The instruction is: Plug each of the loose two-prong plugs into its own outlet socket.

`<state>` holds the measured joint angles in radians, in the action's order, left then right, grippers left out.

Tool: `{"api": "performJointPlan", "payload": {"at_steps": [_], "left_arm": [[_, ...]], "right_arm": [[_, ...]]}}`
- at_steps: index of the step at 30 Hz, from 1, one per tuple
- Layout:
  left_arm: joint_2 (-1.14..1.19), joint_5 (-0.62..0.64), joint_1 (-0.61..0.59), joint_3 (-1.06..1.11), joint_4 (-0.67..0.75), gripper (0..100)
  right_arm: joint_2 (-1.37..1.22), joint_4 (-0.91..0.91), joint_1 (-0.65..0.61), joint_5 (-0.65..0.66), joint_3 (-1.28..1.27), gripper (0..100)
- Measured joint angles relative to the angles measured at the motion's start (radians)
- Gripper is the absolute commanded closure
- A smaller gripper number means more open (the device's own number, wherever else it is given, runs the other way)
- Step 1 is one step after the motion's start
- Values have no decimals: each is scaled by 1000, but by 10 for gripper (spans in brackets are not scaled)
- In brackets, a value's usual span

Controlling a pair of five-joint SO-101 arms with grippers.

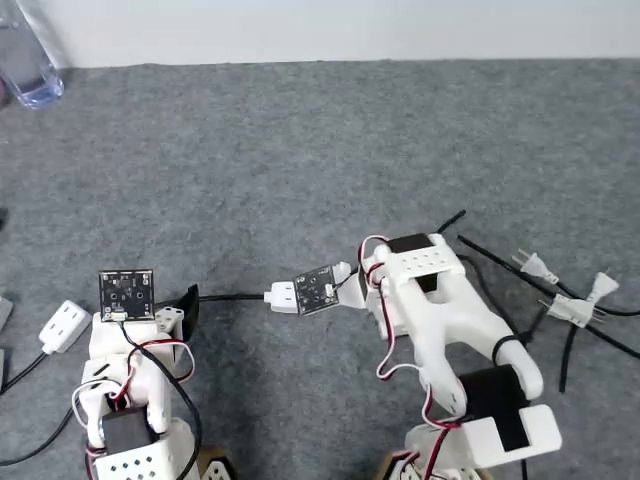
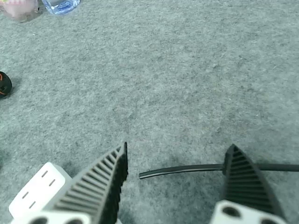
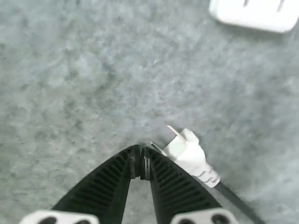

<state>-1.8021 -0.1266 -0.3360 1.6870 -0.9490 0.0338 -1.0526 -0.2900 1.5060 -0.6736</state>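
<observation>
In the high view I see my left arm [image 1: 125,400] low on one side and my right arm [image 1: 440,320] low on the other, both over a grey carpet [image 1: 300,150]; a white outlet socket [image 1: 63,326] lies just beside my left arm, on its outer side; a black cord [image 1: 235,297] lies on the carpet between my two arms; it runs up to a small white piece [image 1: 283,296] just in front of my right arm's wrist, and I cannot tell from here what that piece is; out past my right arm, among more black cords, lie the first loose plug [image 1: 535,266] and the second loose plug [image 1: 575,308], near each other and well apart from the outlet socket; a clear bottle [image 1: 30,70] stands at a far corner.

In the left wrist view my left gripper [image 2: 178,146] is partly open and holds nothing; the outlet socket sits on the carpet, partly hidden behind one finger; the black cord has its loose end in the gap between my fingers and runs off behind the other finger.

In the right wrist view my right gripper [image 3: 140,156] is closed, tip against tip, with nothing in between; a white plug [image 3: 189,154] lies just beside one finger, its two prongs pointing away from me; I cannot tell if it touches the finger; a white outlet block [image 3: 254,11] lies farther off.
</observation>
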Motion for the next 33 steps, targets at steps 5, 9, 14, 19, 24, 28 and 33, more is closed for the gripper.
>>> {"api": "performJointPlan", "payload": {"at_steps": [5,9,14,19,24,28,33], "left_arm": [[0,0,0,0,0,687],[0,0,0,0,0,687],[0,0,0,0,0,687],[0,0,0,0,0,687],[0,0,0,0,0,687],[0,0,0,0,0,687],[0,0,0,0,0,687]], "right_arm": [[0,18,-55,-3,0,990],[0,26,-89,-48,0,990],[0,26,-91,-166,0,986],[0,-2,-89,-199,-5,986],[103,-124,-89,-183,-6,983],[279,-212,-86,-120,-6,983],[402,-226,-17,-106,-21,977]]}}
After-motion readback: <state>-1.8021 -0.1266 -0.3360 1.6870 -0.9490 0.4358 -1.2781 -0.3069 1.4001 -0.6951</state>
